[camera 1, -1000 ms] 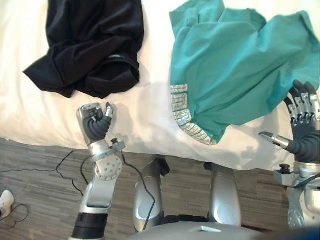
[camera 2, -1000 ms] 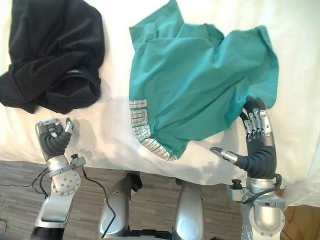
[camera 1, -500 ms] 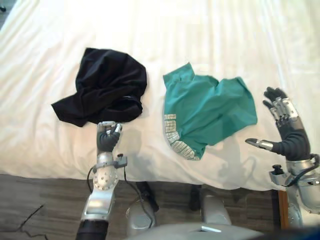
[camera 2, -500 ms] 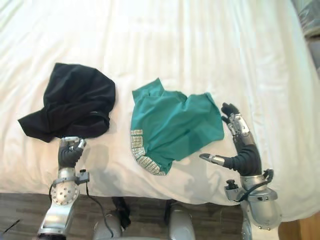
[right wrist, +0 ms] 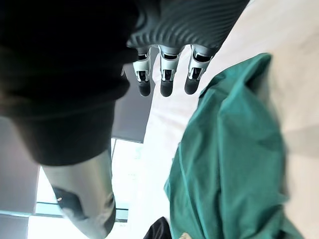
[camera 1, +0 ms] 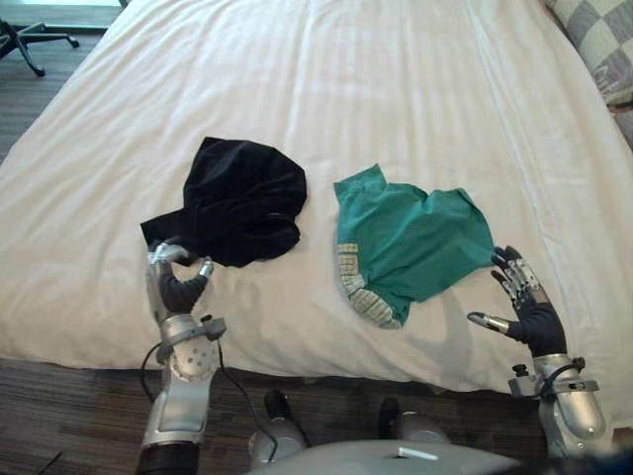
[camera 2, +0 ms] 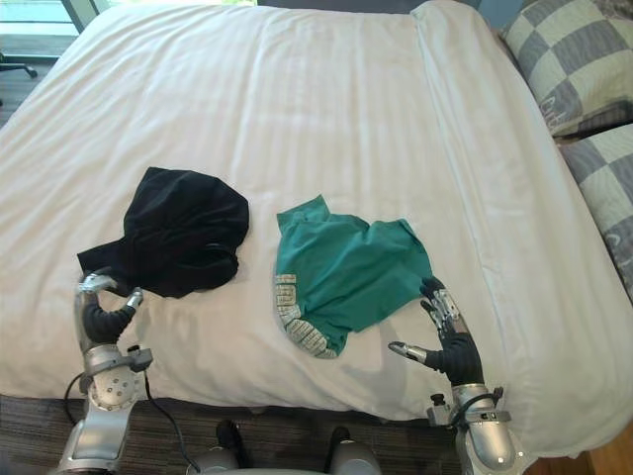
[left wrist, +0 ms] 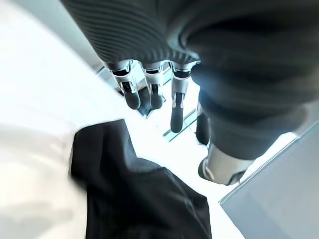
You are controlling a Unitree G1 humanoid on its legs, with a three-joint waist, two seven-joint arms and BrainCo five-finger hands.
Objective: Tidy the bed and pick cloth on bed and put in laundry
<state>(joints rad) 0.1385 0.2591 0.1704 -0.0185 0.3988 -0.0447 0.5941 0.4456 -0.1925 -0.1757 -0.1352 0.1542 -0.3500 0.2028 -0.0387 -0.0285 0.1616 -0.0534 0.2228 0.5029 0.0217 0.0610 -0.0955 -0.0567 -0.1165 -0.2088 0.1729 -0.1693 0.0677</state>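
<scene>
A black cloth (camera 1: pixel 242 203) lies bunched up on the left of the white bed (camera 1: pixel 326 89). A green shirt (camera 1: pixel 415 242) lies to its right, a little apart. The left robot hand (camera 1: pixel 176 285) is just by the near corner of the black cloth, fingers curled with nothing in them. The right robot hand (camera 1: pixel 529 312) is spread wide just right of the green shirt, not holding it.

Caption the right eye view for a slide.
Black garment and teal shirt on white bed, left robot hand and right robot hand nearby.
</scene>
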